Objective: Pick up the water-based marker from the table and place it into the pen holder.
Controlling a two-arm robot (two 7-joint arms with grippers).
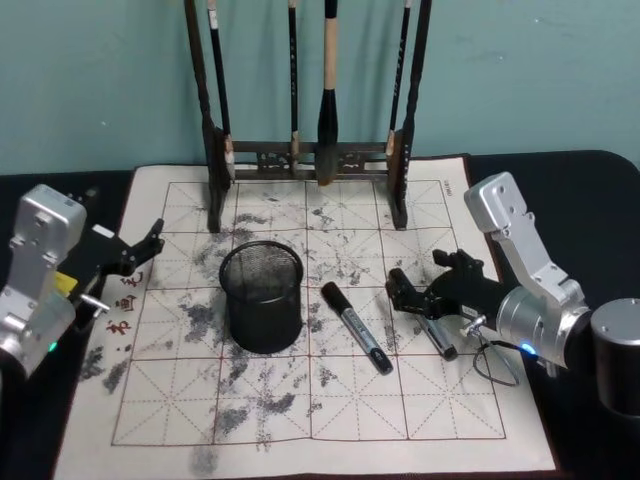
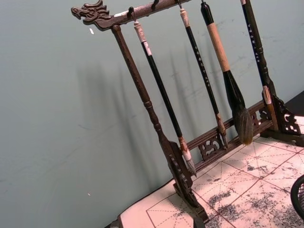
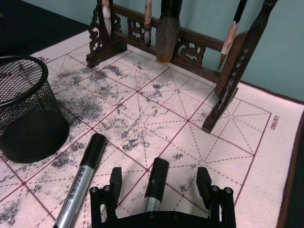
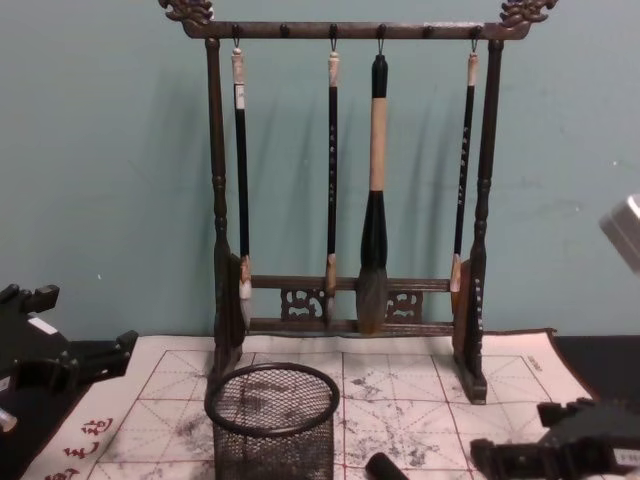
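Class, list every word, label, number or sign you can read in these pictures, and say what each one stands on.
No text here can be read for certain.
Red characters on the mat, left border: too blurred to read.
Red mark on the mat's right border: too small.
Print on the marker barrel: too small.
Lettering down the brush handles: too small.
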